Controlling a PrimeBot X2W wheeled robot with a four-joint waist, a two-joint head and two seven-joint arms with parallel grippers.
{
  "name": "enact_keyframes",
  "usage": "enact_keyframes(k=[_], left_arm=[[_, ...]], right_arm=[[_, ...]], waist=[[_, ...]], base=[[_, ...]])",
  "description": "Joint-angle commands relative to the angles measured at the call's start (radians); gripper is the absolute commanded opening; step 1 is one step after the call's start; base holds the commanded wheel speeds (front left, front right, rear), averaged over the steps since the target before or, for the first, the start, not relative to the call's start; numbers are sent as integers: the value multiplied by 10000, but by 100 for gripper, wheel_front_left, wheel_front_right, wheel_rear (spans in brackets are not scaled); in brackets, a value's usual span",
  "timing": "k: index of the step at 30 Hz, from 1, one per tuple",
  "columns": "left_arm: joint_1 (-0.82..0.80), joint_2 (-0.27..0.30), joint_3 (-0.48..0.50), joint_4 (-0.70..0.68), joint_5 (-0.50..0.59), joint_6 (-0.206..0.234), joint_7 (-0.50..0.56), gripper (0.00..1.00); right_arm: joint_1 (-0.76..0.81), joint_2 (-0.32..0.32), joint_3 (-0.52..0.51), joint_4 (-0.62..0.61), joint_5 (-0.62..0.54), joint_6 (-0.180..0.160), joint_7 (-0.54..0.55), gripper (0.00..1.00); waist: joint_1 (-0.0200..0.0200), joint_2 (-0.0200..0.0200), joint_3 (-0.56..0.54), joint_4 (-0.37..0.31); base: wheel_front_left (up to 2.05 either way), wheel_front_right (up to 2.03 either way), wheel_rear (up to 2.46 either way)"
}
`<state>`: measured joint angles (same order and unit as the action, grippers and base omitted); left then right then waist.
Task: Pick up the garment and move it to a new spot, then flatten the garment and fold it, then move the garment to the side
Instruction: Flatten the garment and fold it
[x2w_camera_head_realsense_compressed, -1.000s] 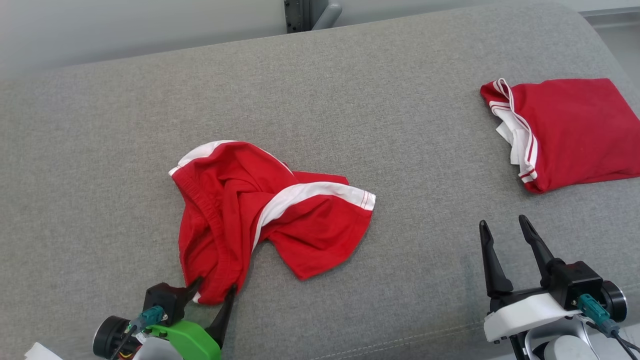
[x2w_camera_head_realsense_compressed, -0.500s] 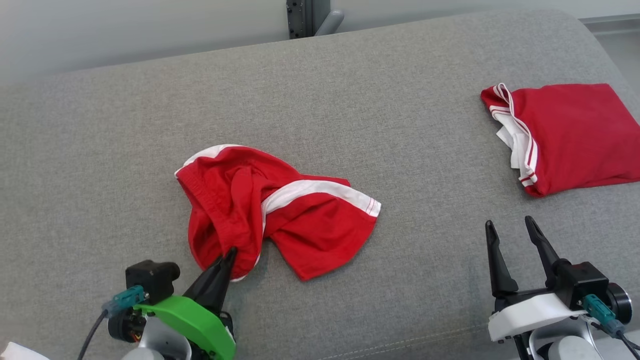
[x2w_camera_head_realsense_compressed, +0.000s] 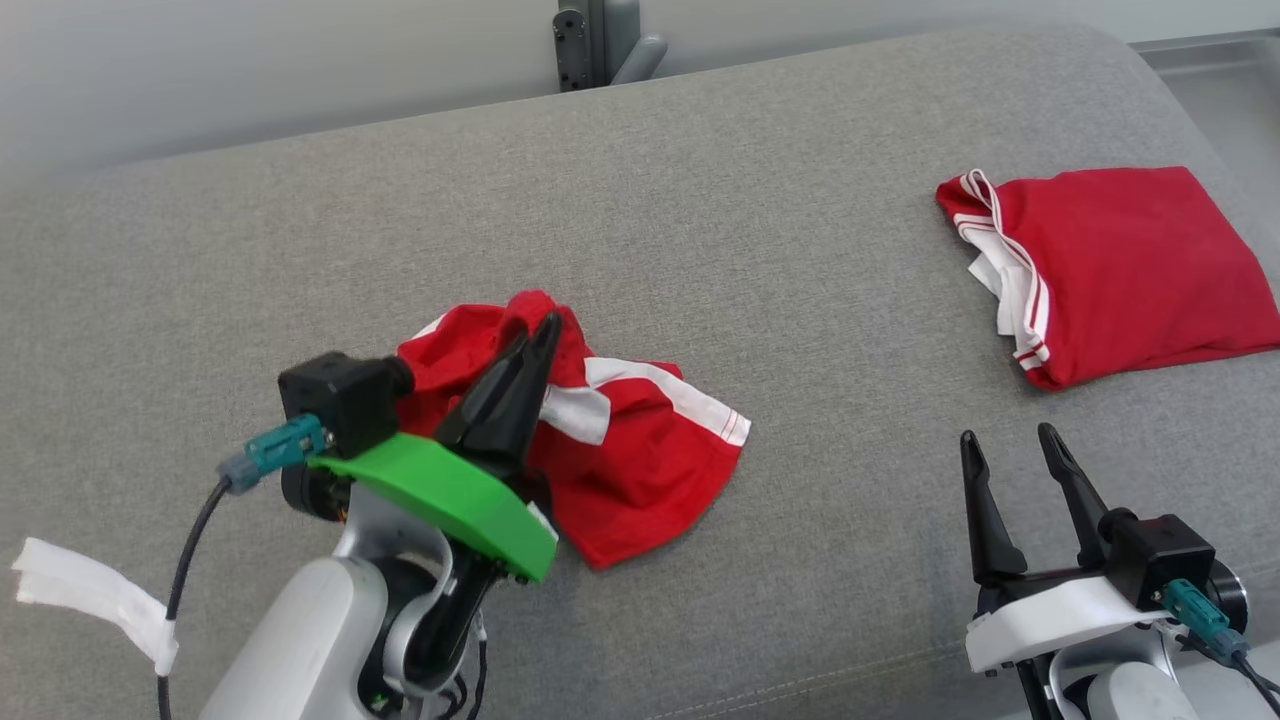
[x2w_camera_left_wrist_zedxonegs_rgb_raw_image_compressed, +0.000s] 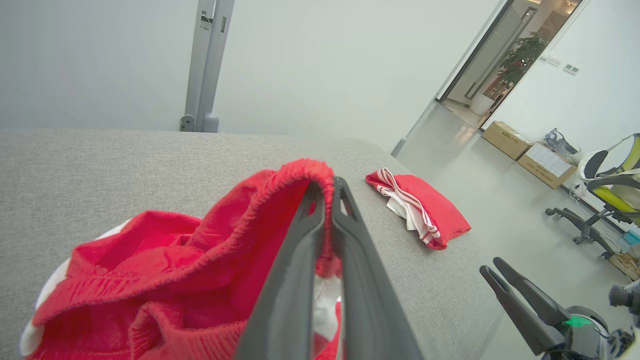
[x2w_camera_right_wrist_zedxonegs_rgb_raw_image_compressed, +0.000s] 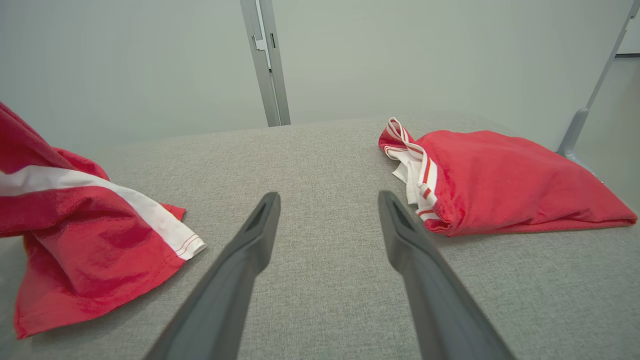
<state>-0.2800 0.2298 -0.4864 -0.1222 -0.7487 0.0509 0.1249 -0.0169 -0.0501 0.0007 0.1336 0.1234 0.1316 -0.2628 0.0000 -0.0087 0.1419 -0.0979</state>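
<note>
1. My left pincer (x2w_camera_head_realsense_compressed: 536, 332) is clamped tight on a bunched edge of the crumpled red cloth shorts with a white stripe (x2w_camera_head_realsense_compressed: 640, 460), and that fold stands raised above the rest.
2. The rest of the shorts lies on the grey woven fabric cushion (x2w_camera_head_realsense_compressed: 760, 200), left of centre before me.
3. My right pincer (x2w_camera_head_realsense_compressed: 1010, 445) is spread wide and empty over the cushion.
4. A folded red garment with white striped trim (x2w_camera_head_realsense_compressed: 1130, 265) lies well apart, far right.

1. We wear a green bracket (x2w_camera_head_realsense_compressed: 450, 495) behind our left gripper (x2w_camera_head_realsense_compressed: 535, 335), with a teal connector (x2w_camera_head_realsense_compressed: 285, 445) at nine o'clock.
2. Our right gripper (x2w_camera_head_realsense_compressed: 1005, 440) has a white bracket (x2w_camera_head_realsense_compressed: 1050, 615); all fingers (x2w_camera_head_realsense_compressed: 985, 520) are long and black.
</note>
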Motion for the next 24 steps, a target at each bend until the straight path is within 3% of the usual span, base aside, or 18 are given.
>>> enact_keyframes(k=[1, 8, 17, 20, 24], left_arm=[[-550, -151, 37, 111, 109, 149, 86, 0], [-2320, -930, 117, 803, 446, 452, -86, 0], [-2960, -1497, 67, 927, 34, 566, -435, 0], [-2579, -1376, -116, 861, -123, 394, -285, 0], [-1408, -786, -343, 1061, -448, 10, 20, 0]], right_arm=[[-142, -10, 33, 30, 136, -20, -25, 100], [-180, -10, 127, 96, 417, -20, -25, 100], [-130, -10, 35, 92, 470, -19, -25, 100], [-51, -10, -11, 90, 432, -20, -25, 100], [29, -10, -17, 91, 397, -20, -25, 100]], waist=[[0, 87, 19, -230], [0, 87, 114, -783], [0, 87, 102, -1045], [0, 87, 69, -982], [0, 87, 32, -832]], base=[[0, 0, 0], [0, 0, 0], [0, 0, 0], [0, 0, 0], [0, 0, 0]])
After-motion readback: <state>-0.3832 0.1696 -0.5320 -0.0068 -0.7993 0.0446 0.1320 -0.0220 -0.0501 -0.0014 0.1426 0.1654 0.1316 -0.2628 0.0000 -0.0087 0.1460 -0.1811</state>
